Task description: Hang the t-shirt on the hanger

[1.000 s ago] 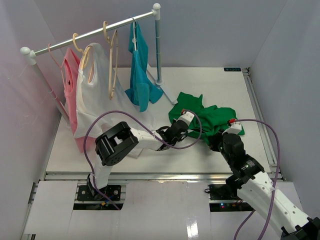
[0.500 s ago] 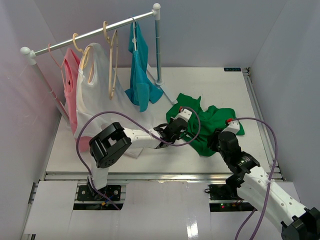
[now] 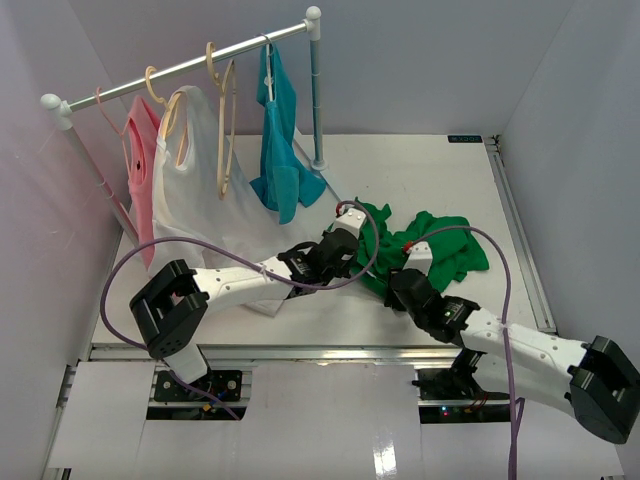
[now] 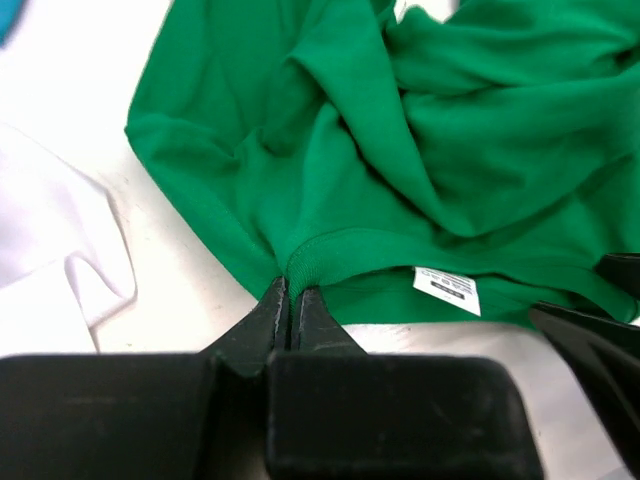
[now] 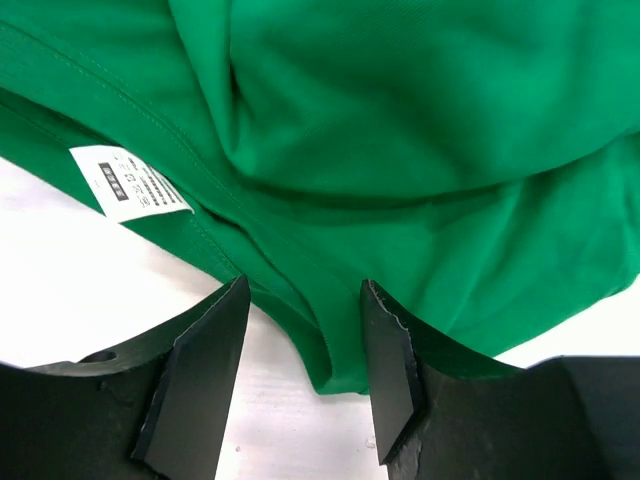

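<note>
1. Locate the t-shirt (image 3: 435, 250). It lies crumpled on the table (image 3: 430, 170), right of centre. It is well apart from the hanger (image 3: 224, 150), which hangs bare on the rail (image 3: 190, 65).
2. Check the left gripper (image 4: 290, 300). Its jaws are pressed together on the ribbed edge of the cloth, just left of the white label (image 4: 447, 288).
3. Check the right gripper (image 5: 305, 290). Its jaws stand spread and straddle a folded edge on the other side of the label, with nothing pinched.
4. Advance the right gripper until the fold sits deep between the pads, then close. A shallow bite is likely to slip.
5. Take a single layer if possible. A doubled layer would probably hold the opening shut.
6. Lift both arms together with the edge taut between them, so that the opening presents to the hanger.
</note>
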Available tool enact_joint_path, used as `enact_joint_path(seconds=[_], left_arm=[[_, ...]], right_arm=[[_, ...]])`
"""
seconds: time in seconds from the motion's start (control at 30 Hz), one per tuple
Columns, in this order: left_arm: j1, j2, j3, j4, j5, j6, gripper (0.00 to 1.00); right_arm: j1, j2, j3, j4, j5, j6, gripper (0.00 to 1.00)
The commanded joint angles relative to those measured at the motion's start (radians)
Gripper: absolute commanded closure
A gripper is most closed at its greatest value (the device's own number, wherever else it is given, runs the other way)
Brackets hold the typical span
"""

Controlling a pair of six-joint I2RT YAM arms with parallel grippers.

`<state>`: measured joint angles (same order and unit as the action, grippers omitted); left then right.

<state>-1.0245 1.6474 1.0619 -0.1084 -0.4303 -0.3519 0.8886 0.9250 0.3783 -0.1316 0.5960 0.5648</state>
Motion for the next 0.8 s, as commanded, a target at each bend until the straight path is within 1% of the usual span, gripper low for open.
enact_joint_path(seconds=[0.0, 0.2, 0.4, 0.57, 0.63, 0.77], left_arm=[[0.0, -0.056, -0.037, -0.013, -0.002, -0.035, 1.0], [0.001, -0.076, -0.089, 0.02, -0.025, -0.039, 1.0], [0.003, -0.077, -0.103, 0.027, -0.035, -0.053, 1.0], [0.003, -0.084, -0.114, 0.036, -0.035, -0.061, 1.0], [0.004, -0.083, -0.115, 0.038, -0.036, -0.061, 1.0], [0.005, -0.08, -0.118, 0.038, -0.038, -0.064, 1.0]], right_arm=[[0.074, 0.111, 0.059, 0.009, 0.188, 0.089, 0.46], [0.11, 0.143, 0.061, -0.085, 0.285, 0.173, 0.47], [0.147, 0.122, 0.057, -0.16, 0.318, 0.227, 0.45], [0.155, 0.155, 0.066, -0.236, 0.371, 0.295, 0.45], [0.158, 0.172, 0.078, -0.258, 0.386, 0.319, 0.46], [0.165, 0.206, 0.109, -0.342, 0.423, 0.395, 0.52]])
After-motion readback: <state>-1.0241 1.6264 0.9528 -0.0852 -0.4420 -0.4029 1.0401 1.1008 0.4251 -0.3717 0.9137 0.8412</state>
